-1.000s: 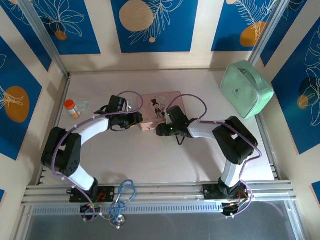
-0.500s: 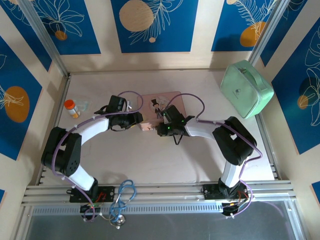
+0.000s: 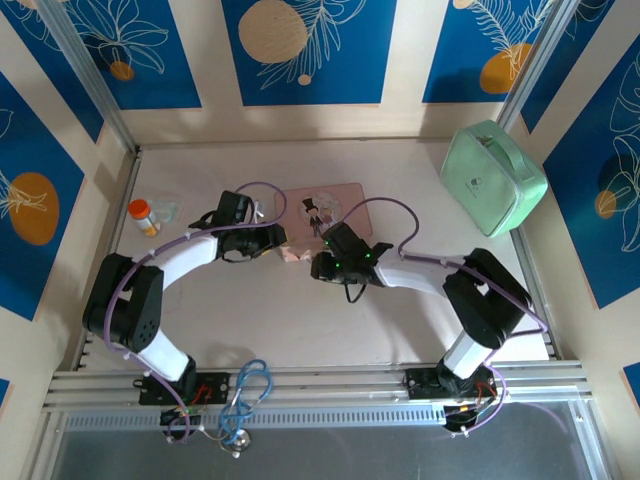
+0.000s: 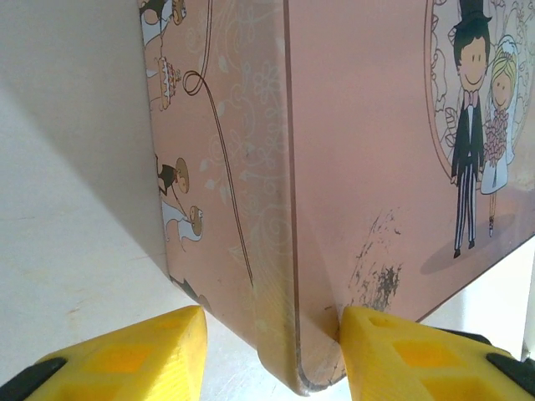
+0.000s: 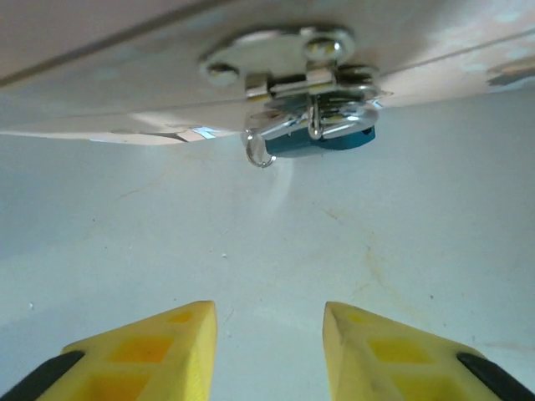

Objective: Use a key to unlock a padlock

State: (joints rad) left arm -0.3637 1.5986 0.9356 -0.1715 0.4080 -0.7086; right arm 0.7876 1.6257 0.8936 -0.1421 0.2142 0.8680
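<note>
Seen from above, the left gripper [image 3: 281, 242] meets the near left corner of the pink box [image 3: 340, 197], with the right gripper [image 3: 318, 263] close beside it at the box's near edge. The left wrist camera finds its yellow fingers [image 4: 125, 355] spread astride that corner, one touching the face with the wedding couple, a sliver of gap beside the other. From the right wrist, spread and empty fingers [image 5: 150, 351] point at the teal padlock [image 5: 330, 138], which hangs just ahead from the box's silvery hasp [image 5: 280, 54] over the table [image 5: 401, 251].
</note>
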